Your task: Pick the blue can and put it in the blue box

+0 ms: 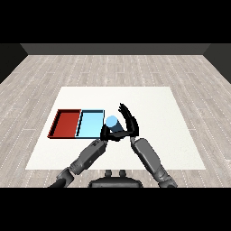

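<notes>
So the blue can (pixel 112 122) is sitting just off the right edge of the light blue tray (pixel 90 124), right between both hands. The left hand (pixel 105 133) has its fingers curled round the can low down. The right hand (pixel 128 121) is beside it, fingers mostly straight and fanned upward. I'd guess the can is stiff, light and a bit slick, so gripping mid-body makes sense. The red tray (pixel 65 123) sits further left.

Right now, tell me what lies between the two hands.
In the head view, the blue can is tilted between the left hand and the right hand, just right of the blue tray. Nothing else shows between them.
</notes>
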Controlling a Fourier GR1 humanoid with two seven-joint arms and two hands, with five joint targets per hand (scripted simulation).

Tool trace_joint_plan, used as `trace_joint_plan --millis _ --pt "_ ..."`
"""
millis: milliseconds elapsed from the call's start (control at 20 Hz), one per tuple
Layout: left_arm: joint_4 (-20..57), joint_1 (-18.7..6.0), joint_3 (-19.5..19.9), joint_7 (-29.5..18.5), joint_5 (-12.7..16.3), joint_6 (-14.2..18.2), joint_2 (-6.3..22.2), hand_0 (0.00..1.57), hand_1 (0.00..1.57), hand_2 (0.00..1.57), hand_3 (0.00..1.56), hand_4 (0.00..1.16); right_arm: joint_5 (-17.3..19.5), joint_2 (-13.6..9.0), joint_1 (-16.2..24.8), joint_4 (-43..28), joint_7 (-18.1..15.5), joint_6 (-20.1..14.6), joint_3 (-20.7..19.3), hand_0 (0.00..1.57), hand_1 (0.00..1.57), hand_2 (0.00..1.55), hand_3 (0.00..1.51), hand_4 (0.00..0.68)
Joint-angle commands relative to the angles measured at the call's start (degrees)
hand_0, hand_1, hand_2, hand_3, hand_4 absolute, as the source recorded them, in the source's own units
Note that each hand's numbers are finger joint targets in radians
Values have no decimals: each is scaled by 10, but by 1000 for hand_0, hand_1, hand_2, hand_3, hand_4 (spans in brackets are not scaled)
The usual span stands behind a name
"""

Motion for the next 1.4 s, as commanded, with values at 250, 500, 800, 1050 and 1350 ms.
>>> trace_joint_plan --millis 250,500,800,1050,1350 --pt "11 -27 64 28 -33 -18 53 1571 1571 1571 1530 1150 -78 -16 69 -75 -63 56 -98 0 0 0 0 0" --pt "44 -52 89 53 -58 4 107 1571 1571 1571 1515 1144 -120 -47 121 -124 -53 65 -157 0 0 0 0 0" --pt "54 -64 107 146 -81 13 192 1571 1571 1571 1514 1150 -133 -36 152 -89 -85 91 -167 0 0 0 0 0" --pt "183 -111 76 196 -144 68 169 1571 1571 1571 1479 1042 -150 -45 165 -79 -95 114 -189 0 0 0 0 0" --pt "309 -141 41 314 -182 83 133 1437 1437 1353 1181 940 -129 -25 172 -87 -97 93 -168 0 0 0 0 0"
